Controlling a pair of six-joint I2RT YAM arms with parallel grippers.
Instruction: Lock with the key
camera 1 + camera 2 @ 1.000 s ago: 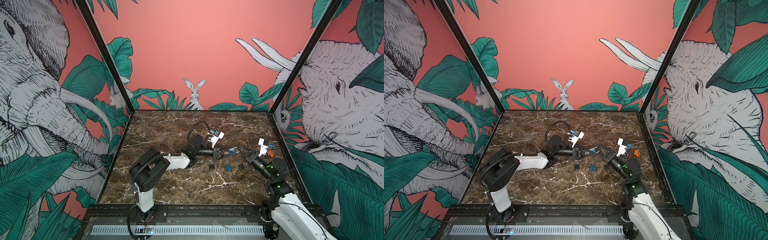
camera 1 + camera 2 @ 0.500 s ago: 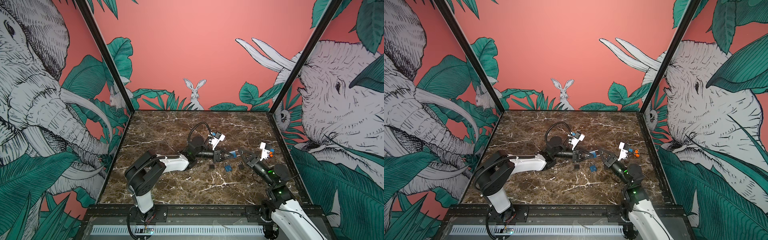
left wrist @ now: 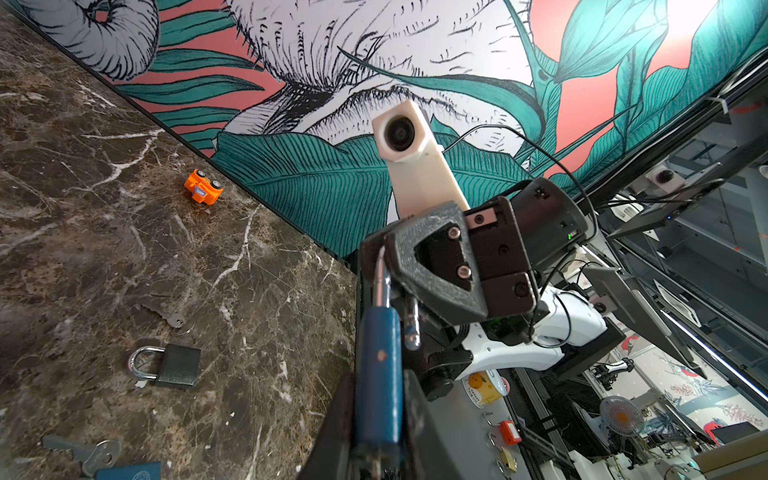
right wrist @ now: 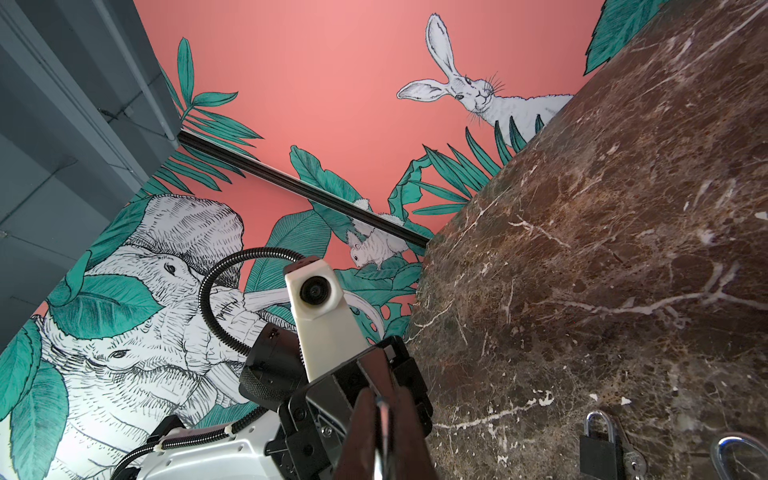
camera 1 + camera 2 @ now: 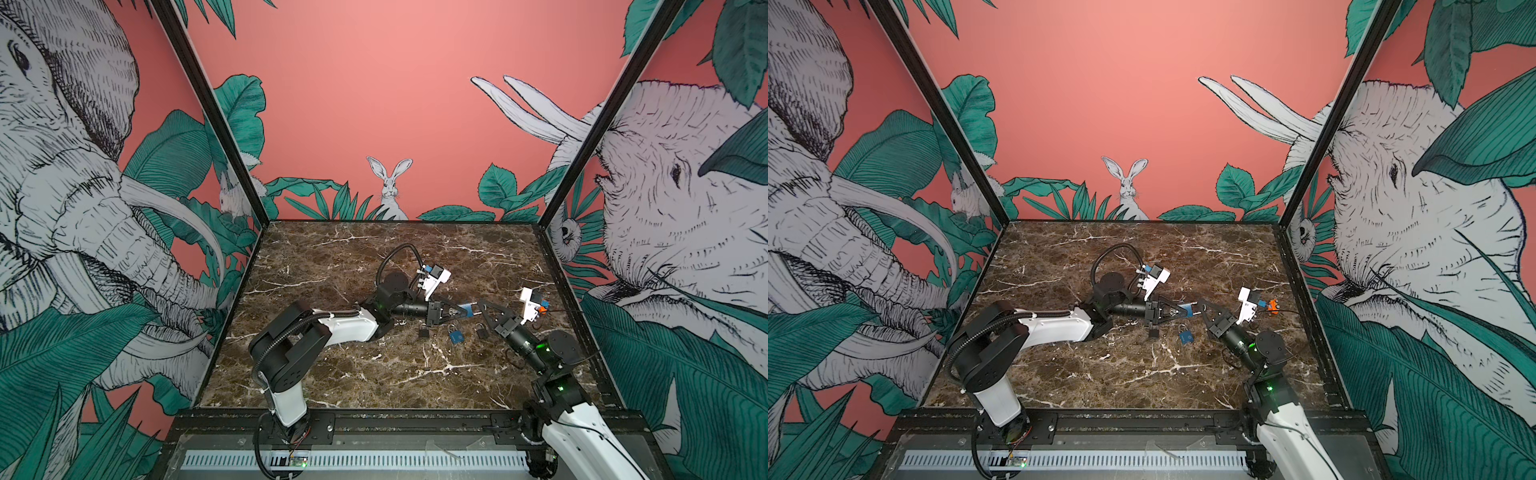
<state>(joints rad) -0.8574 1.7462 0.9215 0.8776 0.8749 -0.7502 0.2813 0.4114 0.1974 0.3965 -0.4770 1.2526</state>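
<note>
The blue padlock [image 5: 467, 309] is up off the marble table [image 5: 374, 374], left gripper [image 5: 459, 311] clamped on its body, right gripper [image 5: 479, 304] pinched tight on its metal loop [image 3: 380, 276]. Black padlock [image 5: 482, 331] at five o'clock, orange toy [image 5: 542, 307] at three. A key [image 3: 172, 319] lies loose on the table.

Robotics lab: mural-walled test enclosure [image 5: 210, 112]

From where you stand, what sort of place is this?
Likely a robot lab cell: marble-look tabletop boxed by jungle-print panels, left arm and right arm at a blue padlock, workshop racks behind.
</note>
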